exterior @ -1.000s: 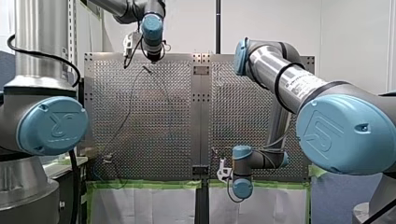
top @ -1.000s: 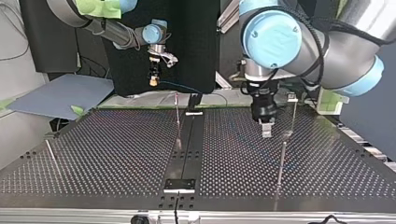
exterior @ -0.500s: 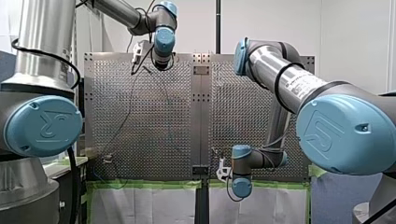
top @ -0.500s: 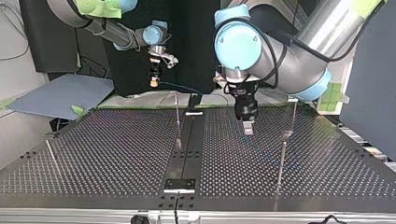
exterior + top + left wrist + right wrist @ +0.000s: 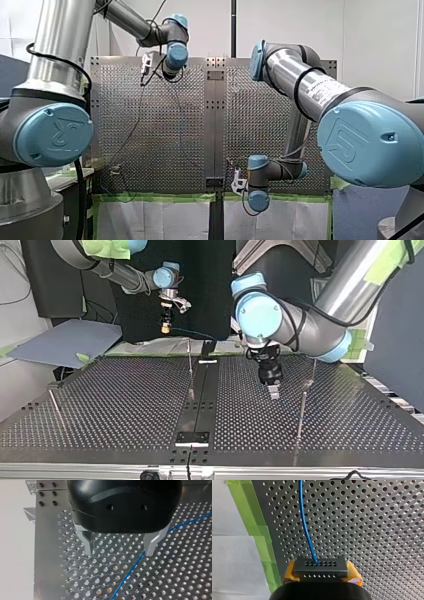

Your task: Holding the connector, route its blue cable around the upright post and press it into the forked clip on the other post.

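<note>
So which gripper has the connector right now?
My right gripper: its yellow pads clamp the black connector with the blue cable. My left gripper is open, holding nothing.

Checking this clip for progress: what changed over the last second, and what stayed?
My left gripper shifted toward the top view's left, then came down toward the table, open and empty. Nothing was grasped or released. My right gripper stayed at the table's far edge, shut on the connector with its blue cable; the posts stayed too.

front faces top (sharing table (image 5: 100,400)), wrist views close
</note>
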`<action>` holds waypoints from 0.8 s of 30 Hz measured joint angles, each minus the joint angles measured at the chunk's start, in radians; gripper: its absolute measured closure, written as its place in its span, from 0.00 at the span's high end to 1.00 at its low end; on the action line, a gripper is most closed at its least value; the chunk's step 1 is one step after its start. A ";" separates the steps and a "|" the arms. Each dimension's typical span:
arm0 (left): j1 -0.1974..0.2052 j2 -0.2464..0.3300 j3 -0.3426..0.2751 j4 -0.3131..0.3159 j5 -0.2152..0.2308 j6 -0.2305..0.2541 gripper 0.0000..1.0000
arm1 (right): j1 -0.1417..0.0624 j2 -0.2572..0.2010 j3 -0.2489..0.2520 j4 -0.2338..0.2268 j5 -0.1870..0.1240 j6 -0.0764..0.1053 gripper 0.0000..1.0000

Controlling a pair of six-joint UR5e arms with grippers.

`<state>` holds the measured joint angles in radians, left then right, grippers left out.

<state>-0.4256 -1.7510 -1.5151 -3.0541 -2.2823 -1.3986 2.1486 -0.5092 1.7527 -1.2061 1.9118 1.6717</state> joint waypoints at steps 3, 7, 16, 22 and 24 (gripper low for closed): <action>0.008 -0.001 0.002 0.024 0.019 0.001 1.00 | 0.000 0.000 0.000 0.000 0.000 0.000 0.00; 0.016 -0.015 0.012 0.054 0.030 0.002 1.00 | 0.000 0.000 0.000 0.001 0.000 0.000 0.00; 0.043 -0.068 0.042 0.050 0.023 0.001 1.00 | 0.001 0.000 0.000 0.003 0.000 0.000 0.00; 0.034 -0.071 0.044 0.004 -0.020 -0.007 1.00 | 0.001 0.000 0.000 0.004 0.000 0.000 0.00; 0.031 -0.071 0.044 -0.002 -0.028 -0.007 1.00 | 0.001 0.000 0.000 0.004 0.000 0.000 0.00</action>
<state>-0.3944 -1.8225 -1.4710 -3.0558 -2.3106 -1.4055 2.1495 -0.5092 1.7526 -1.2017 1.9115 1.6718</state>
